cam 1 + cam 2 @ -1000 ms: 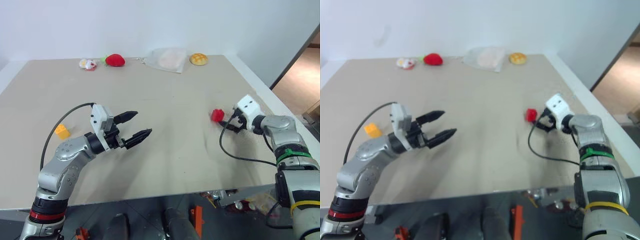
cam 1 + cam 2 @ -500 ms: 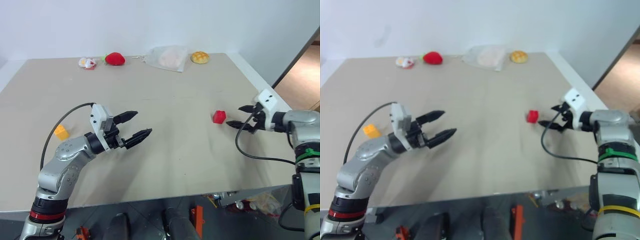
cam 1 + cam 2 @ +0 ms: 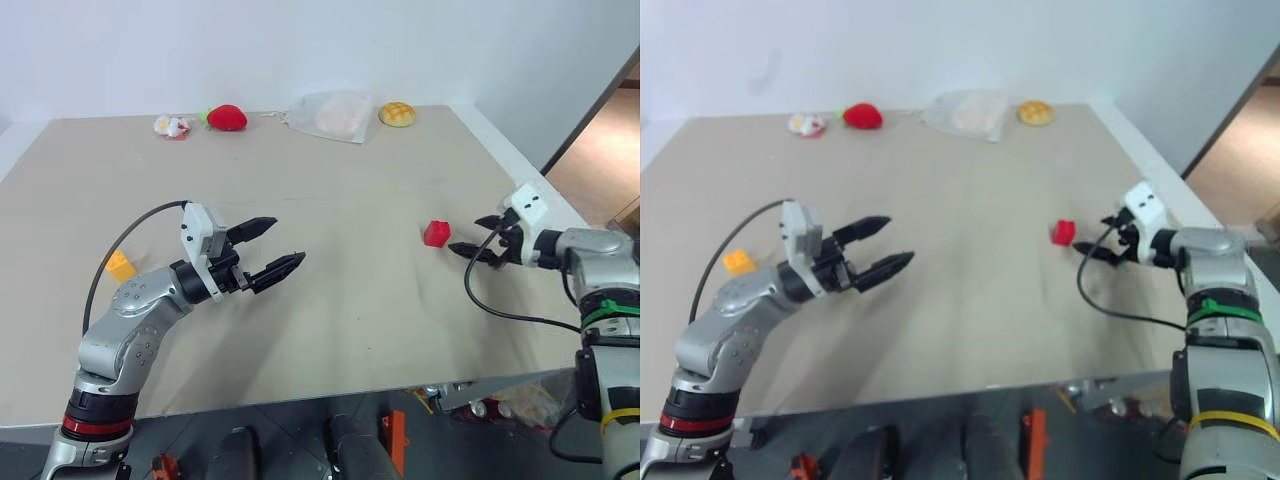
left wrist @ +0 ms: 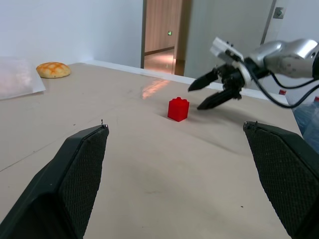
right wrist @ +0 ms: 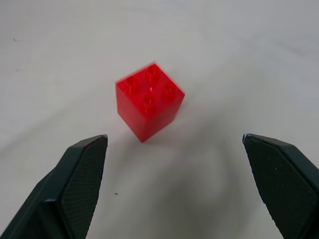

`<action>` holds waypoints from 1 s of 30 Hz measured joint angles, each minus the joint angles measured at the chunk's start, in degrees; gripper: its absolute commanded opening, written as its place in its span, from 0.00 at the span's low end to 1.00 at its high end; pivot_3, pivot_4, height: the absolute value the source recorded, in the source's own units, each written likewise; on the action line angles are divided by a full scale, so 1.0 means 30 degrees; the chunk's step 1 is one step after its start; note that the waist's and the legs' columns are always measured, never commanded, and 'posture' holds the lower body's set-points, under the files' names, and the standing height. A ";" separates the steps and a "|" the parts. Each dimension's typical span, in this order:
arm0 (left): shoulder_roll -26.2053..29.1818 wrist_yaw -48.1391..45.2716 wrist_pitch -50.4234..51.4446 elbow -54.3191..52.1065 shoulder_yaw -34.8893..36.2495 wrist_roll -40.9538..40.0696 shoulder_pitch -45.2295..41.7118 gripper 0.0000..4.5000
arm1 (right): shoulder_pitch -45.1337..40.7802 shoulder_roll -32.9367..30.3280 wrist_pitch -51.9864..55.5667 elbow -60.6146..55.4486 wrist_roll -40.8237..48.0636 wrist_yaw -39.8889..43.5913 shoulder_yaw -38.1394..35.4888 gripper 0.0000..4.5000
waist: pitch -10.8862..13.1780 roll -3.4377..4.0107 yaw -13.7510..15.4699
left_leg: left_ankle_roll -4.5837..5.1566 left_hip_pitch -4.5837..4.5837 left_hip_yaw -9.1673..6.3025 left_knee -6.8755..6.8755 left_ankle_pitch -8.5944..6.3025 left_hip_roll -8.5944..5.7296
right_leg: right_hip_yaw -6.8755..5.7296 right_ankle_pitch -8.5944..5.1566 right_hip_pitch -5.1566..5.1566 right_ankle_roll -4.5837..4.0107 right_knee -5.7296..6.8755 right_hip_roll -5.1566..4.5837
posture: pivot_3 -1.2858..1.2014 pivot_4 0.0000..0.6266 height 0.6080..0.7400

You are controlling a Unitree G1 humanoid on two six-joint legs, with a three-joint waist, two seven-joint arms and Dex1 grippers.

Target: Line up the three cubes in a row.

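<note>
A red cube (image 3: 436, 233) with a studded top stands on the tan table (image 3: 350, 300), right of the middle. My right gripper (image 3: 465, 234) hovers open just to its right, pointing at it, with the cube (image 5: 149, 99) ahead of the fingertips and not between them. A yellow-orange cube (image 3: 120, 266) sits near the table's left edge, behind my left arm. My left gripper (image 3: 288, 240) hangs open over the middle-left of the table with nothing in it, aimed toward the red cube (image 4: 178, 109).
Along the far edge lie a red plush strawberry (image 3: 228, 117), a small white and red toy (image 3: 173, 126), a clear plastic bag (image 3: 335, 116) and a golden bun (image 3: 397, 114). The table's right edge (image 3: 520, 190) runs close behind my right gripper.
My right gripper has drawn back to the right from the red cube and rolled; the cube stays where it was. The left arm has not moved.
</note>
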 measured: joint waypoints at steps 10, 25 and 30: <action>-0.0062 0.0020 -0.0003 -0.0016 -0.0016 0.0003 0.0149 0.99 | 0.2064 0.0564 0.3095 -0.3491 0.1128 -0.1403 -0.1021 1.00 | 0.0005 0.0008 0.0010 | 0.0000 -0.0008 0.0003 0.0016 0.0000 -0.0009 | 0.0010 -0.0001 0.0001 0.0014 0.0001 -0.0005 | 0.52 0.24 1.00; -0.0692 -0.0024 -0.0004 0.0278 -0.0334 0.0000 -0.0093 0.99 | 0.6552 0.2683 1.0552 -1.2108 0.4793 -0.6442 -0.4026 1.00 | 0.0004 0.0010 0.0049 | 0.0010 -0.0042 -0.0007 0.0017 -0.0008 -0.0011 | 0.0012 -0.0012 -0.0020 0.0030 0.0001 -0.0004 | 0.52 0.24 1.00; -0.0932 -0.0005 -0.0004 0.0282 -0.0521 -0.0001 -0.0040 0.99 | 0.7630 0.3764 1.1630 -1.5162 0.4628 -0.8725 -0.3622 1.00 | 0.0002 0.0008 0.0048 | 0.0011 -0.0044 -0.0012 0.0023 -0.0008 -0.0008 | 0.0010 -0.0012 -0.0020 0.0029 0.0000 0.0001 | 0.52 0.24 1.00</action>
